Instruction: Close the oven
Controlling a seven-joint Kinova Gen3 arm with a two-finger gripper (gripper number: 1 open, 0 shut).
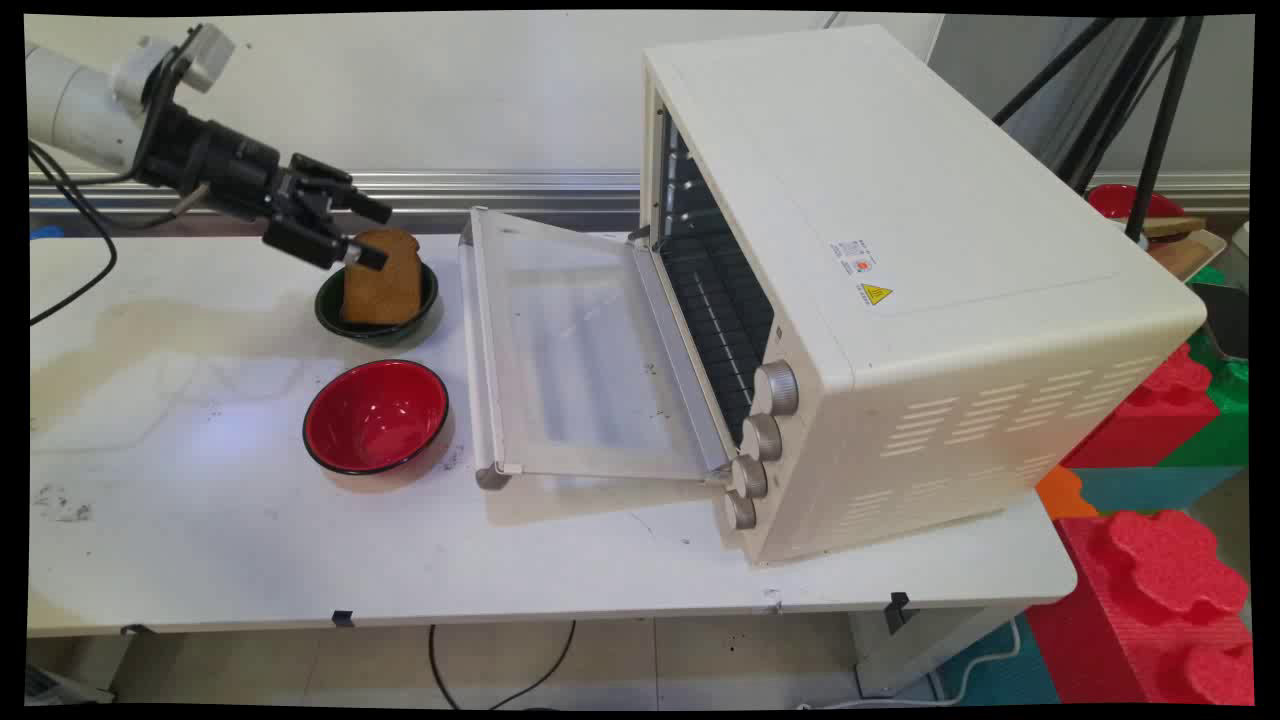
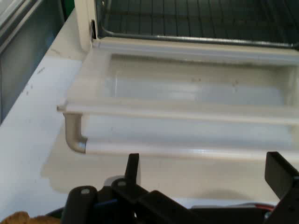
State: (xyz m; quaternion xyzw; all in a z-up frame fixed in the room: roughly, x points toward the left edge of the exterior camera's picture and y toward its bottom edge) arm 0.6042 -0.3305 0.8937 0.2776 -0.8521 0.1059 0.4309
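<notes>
Gripper (image 1: pixel 368 233) spread beside brown bread slice (image 1: pixel 383 278), round green bowl (image 1: pixel 330 312)

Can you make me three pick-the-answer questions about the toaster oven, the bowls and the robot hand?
1. Where is the slice of bread?
A. in the dark green bowl
B. in the red bowl
C. inside the oven

2. How many bowls stand on the table?
A. one
B. two
C. three

3. How is the oven door?
A. shut
B. taken off
C. folded down open

Answers:
1. A, the brown slice stands upright in the dark green bowl, right by the gripper.
2. B, one dark green bowl and one red bowl, the red one nearer the camera.
3. C, the glass door lies flat in front of the oven and the rack inside shows in both views.
</notes>
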